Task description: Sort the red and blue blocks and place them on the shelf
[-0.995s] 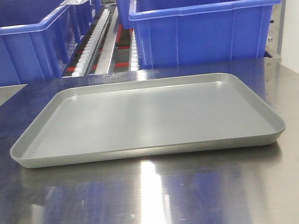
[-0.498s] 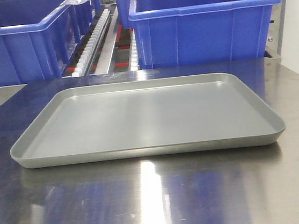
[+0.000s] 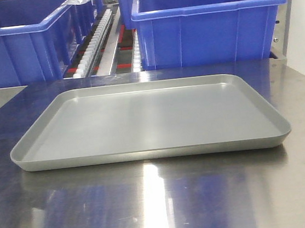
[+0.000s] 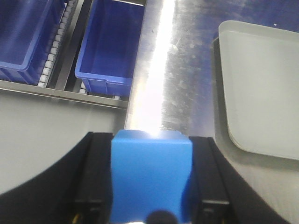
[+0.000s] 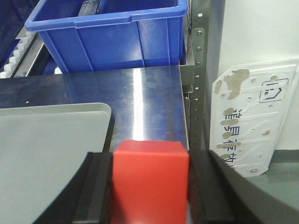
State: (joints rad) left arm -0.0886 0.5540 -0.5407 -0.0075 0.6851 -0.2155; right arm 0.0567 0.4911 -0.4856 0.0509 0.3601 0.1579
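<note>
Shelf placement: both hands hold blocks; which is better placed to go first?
Left, marginally. The left hand holds the blue block with the shelf rail near, ahead-left; the right hand holds the red block behind more table and a blue bin.

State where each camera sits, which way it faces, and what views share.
Front view: low at the table edge, facing across the grey tray toward blue bins; no robot part shows.
Left wrist view: on the left arm, looking down past the left tool, shut on the blue block.
Right wrist view: on the right arm, looking past the right tool, shut on the red block.
Shared: all three show the tray and bins.
</note>
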